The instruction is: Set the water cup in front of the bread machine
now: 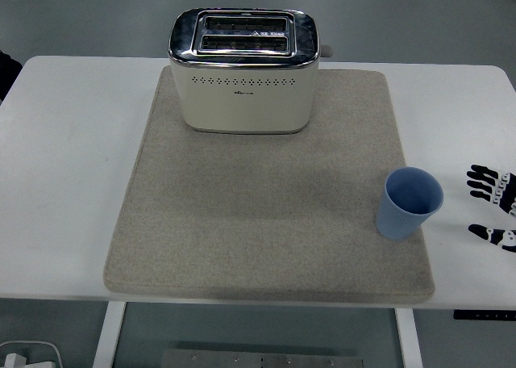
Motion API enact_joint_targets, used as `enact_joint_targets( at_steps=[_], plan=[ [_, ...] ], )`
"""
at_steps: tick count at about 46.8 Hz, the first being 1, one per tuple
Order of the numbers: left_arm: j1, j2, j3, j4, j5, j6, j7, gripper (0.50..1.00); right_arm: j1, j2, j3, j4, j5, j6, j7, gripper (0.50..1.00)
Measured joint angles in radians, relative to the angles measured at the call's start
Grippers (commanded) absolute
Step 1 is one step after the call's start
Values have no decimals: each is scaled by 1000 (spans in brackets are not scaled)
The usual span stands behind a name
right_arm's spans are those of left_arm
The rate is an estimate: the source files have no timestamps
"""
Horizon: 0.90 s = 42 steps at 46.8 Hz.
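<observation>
- From the head view, we see a big white table (64, 182) with a soft grey mat (258, 215) lying flat on top of it.
- At the far end of the mat stands the bread machine (242, 71). It is cream colored with a shiny silver top. It has two long slots on top and a row of tiny holes across its front.
- A small lever (326, 51) sticks out of the bread machine's right side.
- The water cup (409, 202) is light blue. It stands upright near the right edge of the mat, close to the near corner. We can look down into it, and we see nothing inside.
- The cup is well apart from the bread machine. It sits off to the right and nearer to us, not in front of the machine. The mat in front of the machine is bare.
- Our right hand (493, 208) peeks in at the right edge of the picture. It is over the white table, near the cup but not touching it.
- We see its black fingers (482, 174) pointing toward the cup, with the thumb lower down and a wide gap between them. The hand is spread apart and holds nothing.
- Below the table's near edge we see a white table leg (109, 334) and the grey floor.
</observation>
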<state>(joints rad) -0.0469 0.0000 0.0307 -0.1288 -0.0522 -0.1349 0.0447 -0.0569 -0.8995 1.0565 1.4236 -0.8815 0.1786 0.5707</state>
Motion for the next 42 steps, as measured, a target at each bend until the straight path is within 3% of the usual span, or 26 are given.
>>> enact_joint_targets(
  at_steps=[42],
  plan=[
    [1, 0, 0, 0, 0, 0, 0, 999, -52, 160, 42, 28, -113, -26, 4, 917]
  ],
)
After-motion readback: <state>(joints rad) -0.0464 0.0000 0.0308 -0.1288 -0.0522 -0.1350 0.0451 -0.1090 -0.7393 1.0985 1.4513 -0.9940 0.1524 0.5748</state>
